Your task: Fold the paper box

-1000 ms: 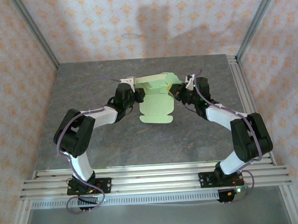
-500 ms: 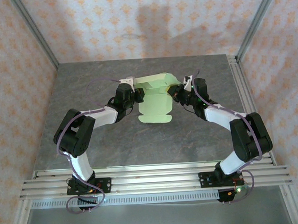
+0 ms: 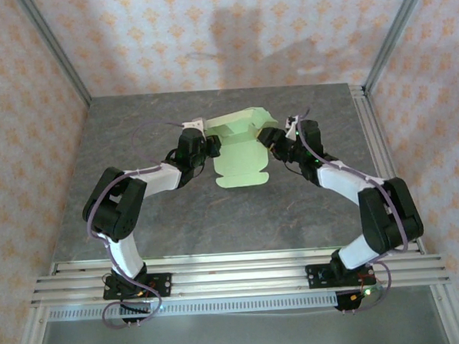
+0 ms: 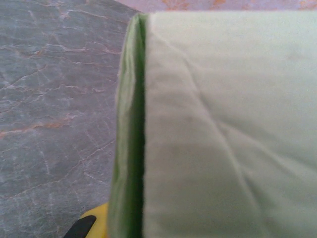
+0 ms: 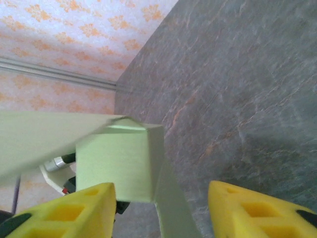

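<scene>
The paper box [image 3: 240, 157] is pale green card, partly folded: a raised back part and a flat panel lying toward me on the table. My left gripper [image 3: 211, 147] is shut on its left edge. In the left wrist view the folded card [image 4: 223, 124] runs down beside one yellow fingertip [image 4: 93, 224]. My right gripper [image 3: 268, 137] stands open at the box's right end. Its yellow fingers [image 5: 74, 210] are well apart. A folded side panel [image 5: 116, 158] and a narrow flap lie between them, touching neither pad.
The grey marbled table [image 3: 216, 219] extends around the box. Aluminium frame rails [image 3: 370, 134] line the right side and the near edge. Patterned walls close the back and both sides.
My right gripper has opened and let go of the box's right end. The raised part of the box has shifted a little. The left arm has held still.
</scene>
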Robot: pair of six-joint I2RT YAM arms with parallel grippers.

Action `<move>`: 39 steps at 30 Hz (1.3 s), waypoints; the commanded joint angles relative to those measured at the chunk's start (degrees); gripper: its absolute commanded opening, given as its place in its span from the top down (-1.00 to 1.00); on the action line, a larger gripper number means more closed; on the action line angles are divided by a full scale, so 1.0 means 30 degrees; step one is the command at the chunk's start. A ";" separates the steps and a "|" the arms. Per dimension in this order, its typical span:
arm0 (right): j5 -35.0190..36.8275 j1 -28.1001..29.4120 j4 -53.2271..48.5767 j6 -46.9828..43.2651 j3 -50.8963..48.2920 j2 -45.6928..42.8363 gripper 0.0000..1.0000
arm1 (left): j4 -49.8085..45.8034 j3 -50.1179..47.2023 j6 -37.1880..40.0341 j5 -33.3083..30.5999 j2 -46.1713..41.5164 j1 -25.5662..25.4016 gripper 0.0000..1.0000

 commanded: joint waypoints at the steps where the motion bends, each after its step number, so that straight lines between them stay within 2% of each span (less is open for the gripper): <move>1: 0.2129 -0.0012 -0.1737 -0.1655 -0.0068 -0.1806 -0.15 | -0.0706 0.0519 -0.0711 -0.2046 -0.0286 0.0141 1.00; 6: 0.4399 0.0347 -0.5925 -0.3326 0.1359 -0.3411 -0.19 | -0.0576 0.0279 -0.1239 -0.5043 -0.0188 0.0012 1.00; 12: 0.8013 0.2633 -1.0882 -0.6128 0.5702 -0.2961 -0.19 | -0.0674 0.0301 -0.0810 -0.7507 0.0216 -0.0346 1.00; 19: 0.9005 0.4829 -1.2486 -0.8260 1.1701 0.1099 -0.18 | -0.1011 0.0346 -0.0289 -0.8257 0.0385 -0.0605 1.00; 24: 0.9031 0.5243 -1.4538 -0.8431 1.5977 0.4243 -0.16 | -0.1142 0.0251 -0.0251 -0.8372 0.0254 -0.0616 1.00; 32: 0.8453 0.5260 -1.5252 -0.7710 1.8368 0.6860 -0.12 | -0.1552 0.0476 -0.0241 -0.8478 0.0078 -0.0614 1.00; 39: 0.7723 0.5190 -1.5055 -0.6728 1.8540 0.7653 -0.03 | -0.1677 0.0407 -0.0137 -0.8600 -0.0256 -0.0639 1.00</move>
